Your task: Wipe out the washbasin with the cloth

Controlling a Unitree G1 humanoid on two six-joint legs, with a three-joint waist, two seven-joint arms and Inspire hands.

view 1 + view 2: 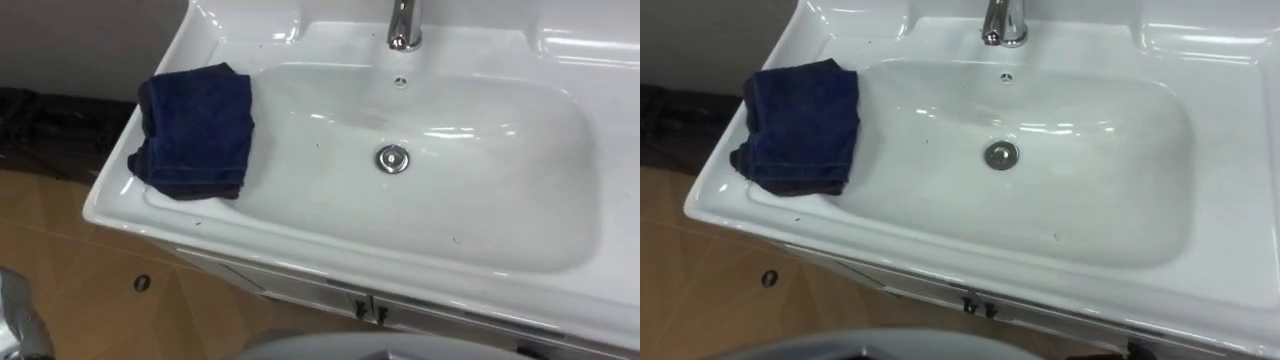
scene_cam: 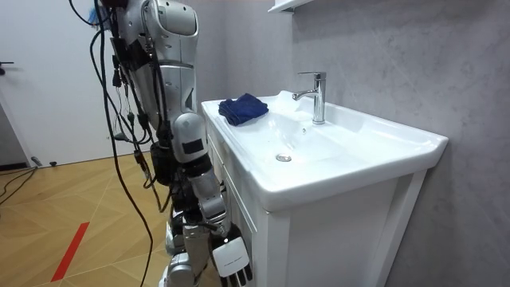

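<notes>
Right hand [image 2: 231, 259] of the robot hung low at its side, beside the front of the white cabinet [image 2: 335, 239] and well below the rim of the basin [image 1: 500, 250]; it held nothing, and whether it was open or closed could not be told, since it reached the lower edge of the room view. The robot stood upright on the wooden floor [image 1: 90, 290], close against the front of the cabinet and facing the basin. A dark blue cloth [image 1: 195, 130], loosely folded, lay on the basin's left rim as the robot saw it, with its right edge drooping over the slope into the bowl. The cloth was well apart from the hand. The white bowl was wide and shallow, with a round metal drain [image 1: 393, 159] near its middle and a small overflow hole [image 1: 401, 81] on the back wall above it. A chrome faucet [image 1: 403, 25] stood upright on the back ledge, in line with the drain. Two small dark handles [image 1: 368, 310] sat side by side on the cabinet doors just under the front rim. Behind the basin rose a grey wall [image 2: 398, 64]. On the floor to the left were a small dark round spot [image 1: 142, 284] and, in the room view, a red strip [image 2: 72, 251].
</notes>
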